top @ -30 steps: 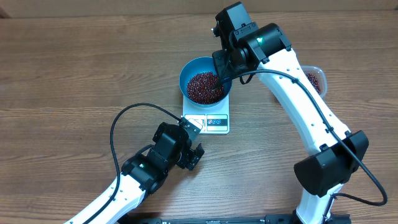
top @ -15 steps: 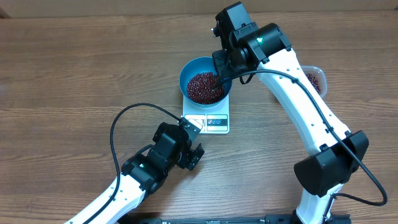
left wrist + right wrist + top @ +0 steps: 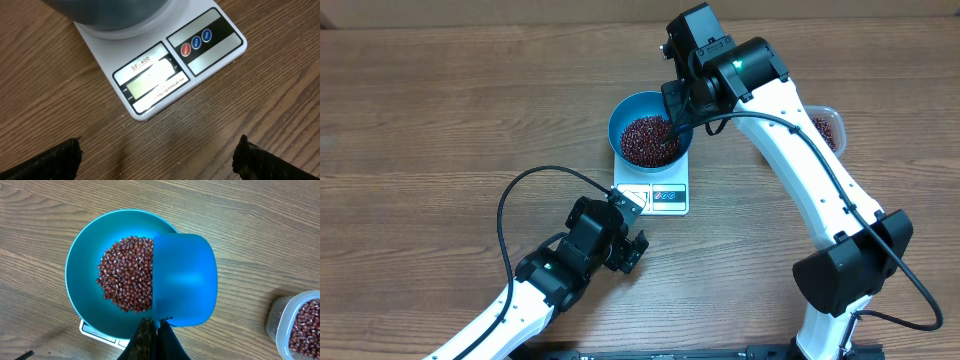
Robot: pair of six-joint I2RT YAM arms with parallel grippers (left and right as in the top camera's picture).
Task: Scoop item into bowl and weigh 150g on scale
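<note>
Atop the white square scale (image 3: pixel 150 80), a round teal bowl (image 3: pixel 85 265) of red-brown beans (image 3: pixel 125 280) — right end effector (image 3: pixel 155 340) grips a blue scoop (image 3: pixel 185 280) above; left end effector (image 3: pixel 157 157) released.

The scale (image 3: pixel 160 70) carries "SF-400" above its display (image 3: pixel 150 81) — the buttons (image 3: pixel 196 43) are unreadable.

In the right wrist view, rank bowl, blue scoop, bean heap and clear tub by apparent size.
1. bowl
2. blue scoop, nearer the camera
3. bean heap, partly under the scoop
4. clear tub, cut off by the frame, so unsure
</note>
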